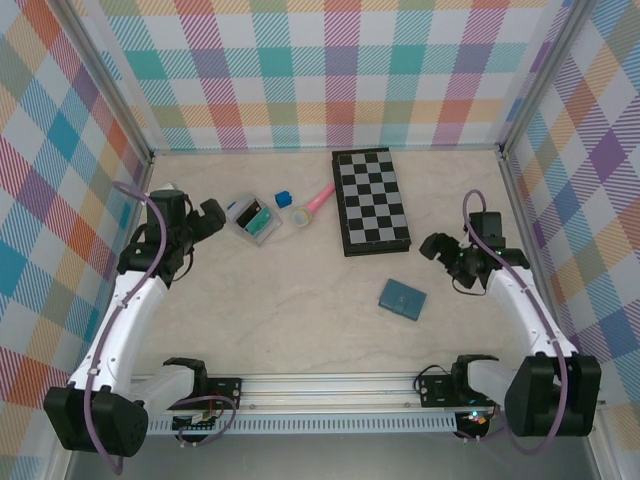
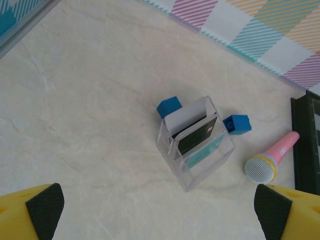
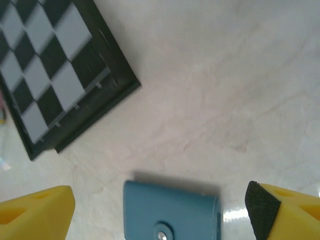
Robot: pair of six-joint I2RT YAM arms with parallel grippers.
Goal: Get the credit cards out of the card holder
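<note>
closed slate-blue snap wallet [image 3: 172, 215] flat on pale marbled bench [image 3: 225, 75], under right hand [image 3: 160, 207], fingers spread. left hand [image 2: 159, 207] spread wide above clear plastic box [image 2: 186, 172] holding dark card [image 2: 197, 136], teal card [image 2: 207, 150].

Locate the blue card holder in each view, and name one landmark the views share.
Top external: card holder lies closed at centre-right, nearer than the chessboard.
Right wrist: bottom centre, snap showing, chessboard upper left.
Left wrist: the chessboard's dark edge at the right margin is the shared landmark.
</note>
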